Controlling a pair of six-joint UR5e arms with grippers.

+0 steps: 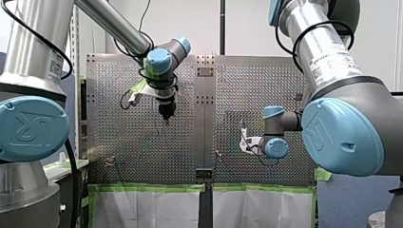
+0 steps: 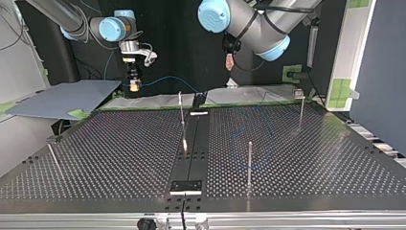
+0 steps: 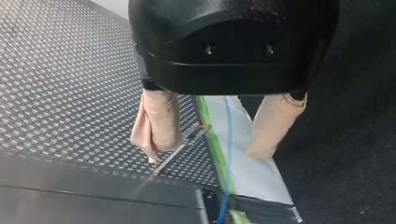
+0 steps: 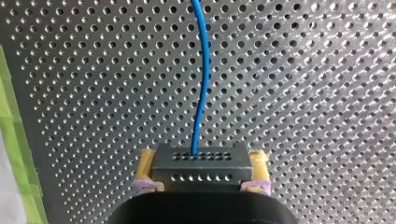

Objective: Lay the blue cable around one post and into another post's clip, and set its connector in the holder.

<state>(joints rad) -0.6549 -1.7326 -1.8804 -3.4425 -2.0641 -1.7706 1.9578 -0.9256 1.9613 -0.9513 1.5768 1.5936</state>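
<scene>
**Connector gripped, routing not begun**

- Right pincer (image 4: 201,161): its yellow pads pinch the grey connector (image 4: 219,166) by its two sides, held over the table (image 4: 317,93).
- Blue cable (image 4: 201,70): it leaves the connector's face and runs ahead over the holes. It meets no post in the right wrist view.
- Top view: the cable hangs from that pincer and trails along the arm-side edge of the table.
- Left pincer (image 3: 205,149): spread wide, with nothing between the beige pads (image 3: 159,119). The cable crosses the white sheet (image 3: 261,179) below the gap. A thin metal post (image 3: 177,149) is just beside one pad.
- Near post (image 2: 249,160) and middle-strip post (image 2: 181,108): both bare, no cable on them.
- Judgement: no step is finished. The wrap, the clip and the holder are all left to do. I cannot tell which fitting is the holder.
</scene>
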